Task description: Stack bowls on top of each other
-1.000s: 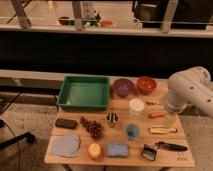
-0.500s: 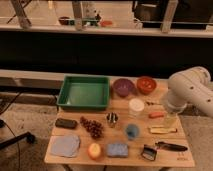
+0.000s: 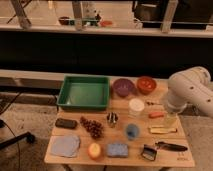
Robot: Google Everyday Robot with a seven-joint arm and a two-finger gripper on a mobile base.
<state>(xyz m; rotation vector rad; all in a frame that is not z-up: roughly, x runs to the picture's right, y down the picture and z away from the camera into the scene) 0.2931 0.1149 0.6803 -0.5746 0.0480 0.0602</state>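
One arm is all this robot has, and its gripper (image 3: pixel 170 119) hangs well above the right edge of the wooden table (image 3: pixel 75 113), at the end of the bulky white arm (image 3: pixel 192 87) that curves in from the right; from where I stand I cannot tell whether it is clenched, released, or holding something. Just to its left lies a small orange piece (image 3: pixel 156 114), and just in front of it a flat yellowish bar (image 3: pixel 162 130). Further toward the near right corner sit a black-handled tool (image 3: pixel 172 146) and a small black object (image 3: pixel 148 152). A white round container (image 3: pixel 136 106) stands a little left of the gripper. Behind that, along the far edge, are the two bowls, side by side and not stacked: the orange-red bowl (image 3: pixel 146 84) nearer the far right corner and the purple bowl (image 3: pixel 123 87) just to its left, both upright and apart from the gripper. A green tray (image 3: pixel 64 93) fills the far left corner. In the middle of the tabletop are a small dark metal cup (image 3: pixel 112 118), a blue cup (image 3: pixel 132 131) and a bunch of dark red grapes (image 3: pixel 92 127). A dark flat block (image 3: pixel 66 123) lies by the left edge, and along the near edge run a grey-blue cloth (image 3: pixel 65 145), a yellow-orange fruit (image 3: pixel 94 150) and a blue sponge (image 3: pixel 117 149).
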